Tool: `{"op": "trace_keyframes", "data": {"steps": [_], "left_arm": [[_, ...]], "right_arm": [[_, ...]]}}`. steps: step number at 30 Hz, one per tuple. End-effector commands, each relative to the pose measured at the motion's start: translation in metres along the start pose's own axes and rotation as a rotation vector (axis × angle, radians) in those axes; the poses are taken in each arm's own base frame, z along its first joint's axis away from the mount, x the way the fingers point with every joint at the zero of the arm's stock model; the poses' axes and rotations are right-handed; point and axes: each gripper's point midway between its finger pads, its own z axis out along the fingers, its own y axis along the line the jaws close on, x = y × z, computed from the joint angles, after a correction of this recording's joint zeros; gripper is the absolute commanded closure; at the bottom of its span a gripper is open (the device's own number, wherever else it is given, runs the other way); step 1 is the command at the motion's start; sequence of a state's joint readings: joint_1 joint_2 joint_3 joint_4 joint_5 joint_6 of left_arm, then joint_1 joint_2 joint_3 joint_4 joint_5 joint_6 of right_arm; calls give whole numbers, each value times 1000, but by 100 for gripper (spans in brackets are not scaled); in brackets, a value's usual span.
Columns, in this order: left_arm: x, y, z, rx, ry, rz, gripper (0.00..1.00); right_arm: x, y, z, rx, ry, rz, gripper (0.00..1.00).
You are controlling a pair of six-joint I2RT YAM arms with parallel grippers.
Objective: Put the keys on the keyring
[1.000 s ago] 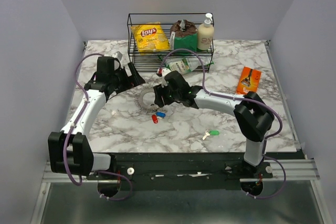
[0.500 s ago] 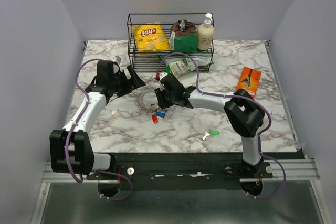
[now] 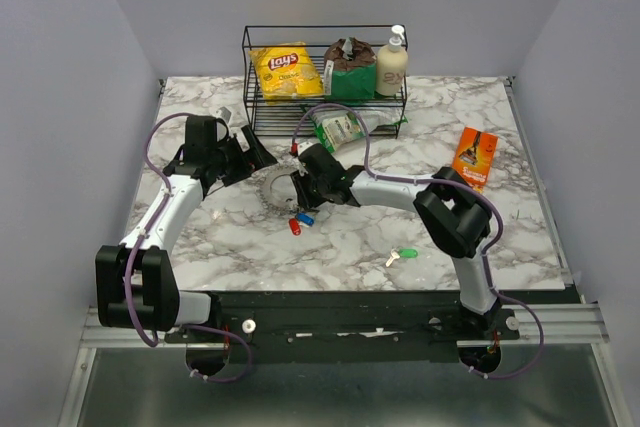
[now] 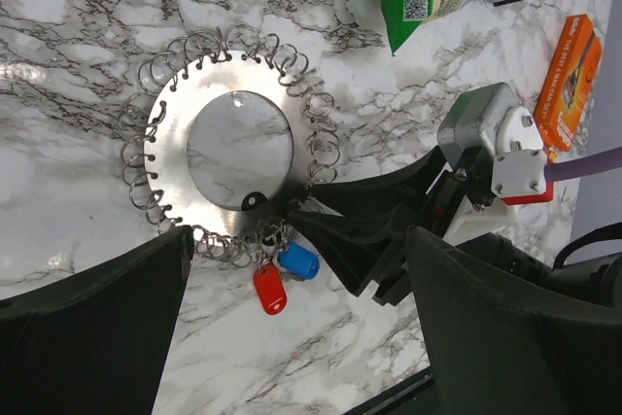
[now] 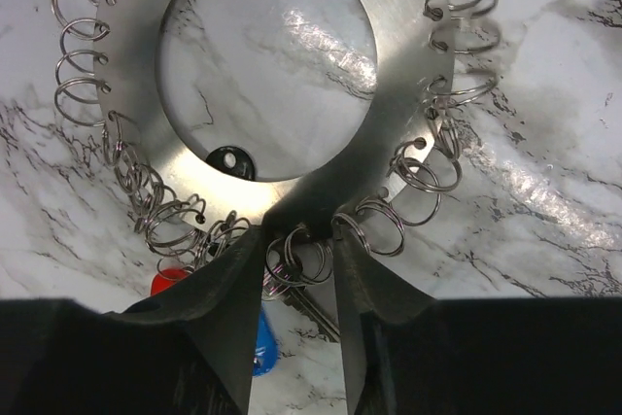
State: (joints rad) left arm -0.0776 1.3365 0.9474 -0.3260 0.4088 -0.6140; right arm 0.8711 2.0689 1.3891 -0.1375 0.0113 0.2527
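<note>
The keyring [image 3: 272,187] is a flat silvery disc edged with many wire split rings; it lies mid-table and shows in the left wrist view [image 4: 175,162] and the right wrist view [image 5: 408,94]. The red key [image 3: 294,227] [image 4: 269,289] [image 5: 167,281] and the blue key [image 3: 306,217] [image 4: 298,260] [image 5: 262,347] hang at its near edge. The green key [image 3: 406,254] lies apart, near the front. My right gripper [image 3: 297,189] [image 5: 296,240] is closed narrowly on a small cluster of split rings at that edge. My left gripper [image 3: 255,152] [image 4: 296,240] is open and empty above the keyring.
A wire basket [image 3: 250,77] at the back holds a Lay's bag [image 3: 285,69], a brown-and-green bag and a soap bottle [image 3: 391,65]. A green packet [image 3: 340,127] lies in front of it. An orange box [image 3: 474,152] lies at the right.
My right arm's elbow and forearm have swung left while its gripper stays at the keyring's near edge. My left gripper has shifted slightly. The keys have not moved.
</note>
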Motion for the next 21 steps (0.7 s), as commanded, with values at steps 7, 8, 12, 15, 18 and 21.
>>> {"op": "trace_keyframes", "data": {"steps": [7, 8, 12, 15, 18, 21], "left_arm": [[-8, 5, -7, -46, -30, 16, 1], [-8, 5, -7, -46, -30, 17, 1], [-7, 6, -7, -49, -29, 20, 1], [-8, 6, -8, -49, -34, 21, 1], [-8, 5, -10, -47, -35, 23, 1], [-8, 5, -11, -48, -39, 26, 1]], "right_arm": [[9, -15, 1, 106, 36, -13, 80], [9, -15, -1, 108, 35, -14, 85], [4, -14, -9, 101, 20, -12, 99], [-1, -15, -19, 111, 0, -7, 99], [-3, -18, -29, 125, -14, -2, 99], [-14, -17, -45, 126, -54, 5, 99]]}}
